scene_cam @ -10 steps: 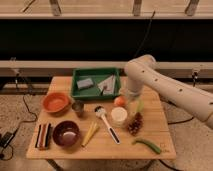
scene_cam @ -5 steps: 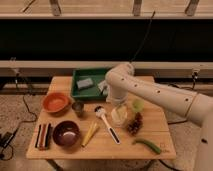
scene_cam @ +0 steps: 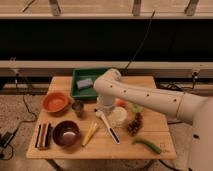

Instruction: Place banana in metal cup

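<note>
Though spread wide, grips nothing: see the end effector low over the middle of the tabletop, reaching in on a white arm from 3 o'clock. Hangs just beside the metal cup, at its 3 o'clock, and right above the top end of a white-handled utensil.

Find the banana flat on the wood toward 5 o'clock of the metal cup, apart from it and tilted slightly off upright. Lies between a dark bowl at its 9 o'clock and the utensil at its 3 o'clock; cannot tell about contact with either.

Find the metal cup upright, near an orange bowl at its 10 o'clock.

Elsewhere:
- at 12 o'clock of the tabletop, a green tray with a grey sponge inside
- at 3 o'clock of the end effector, a white round container
- toward 4 o'clock of the tabletop, a green vegetable
</note>
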Available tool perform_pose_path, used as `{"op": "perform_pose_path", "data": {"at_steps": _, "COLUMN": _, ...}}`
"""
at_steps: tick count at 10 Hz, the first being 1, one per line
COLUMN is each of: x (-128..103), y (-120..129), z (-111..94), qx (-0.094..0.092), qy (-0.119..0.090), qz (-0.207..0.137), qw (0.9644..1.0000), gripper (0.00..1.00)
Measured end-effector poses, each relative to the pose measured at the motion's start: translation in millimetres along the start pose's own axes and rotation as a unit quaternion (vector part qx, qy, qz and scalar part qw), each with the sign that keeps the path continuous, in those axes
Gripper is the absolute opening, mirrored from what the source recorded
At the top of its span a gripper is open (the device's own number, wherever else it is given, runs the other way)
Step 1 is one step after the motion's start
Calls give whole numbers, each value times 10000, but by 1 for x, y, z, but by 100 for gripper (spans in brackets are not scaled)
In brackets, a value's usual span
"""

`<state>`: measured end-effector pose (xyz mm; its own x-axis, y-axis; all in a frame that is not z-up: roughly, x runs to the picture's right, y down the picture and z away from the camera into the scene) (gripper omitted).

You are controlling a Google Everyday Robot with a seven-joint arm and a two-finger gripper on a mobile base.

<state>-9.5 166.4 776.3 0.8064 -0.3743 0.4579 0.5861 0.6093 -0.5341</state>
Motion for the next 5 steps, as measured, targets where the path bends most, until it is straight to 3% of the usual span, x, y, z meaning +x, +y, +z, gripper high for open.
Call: {"op": "perform_pose_path", "data": {"at_steps": 5, "x": -32, "y": 2, "z": 33, "qx": -69, "qy": -67, "qz": -263, "qw": 9996, "gripper": 80}}
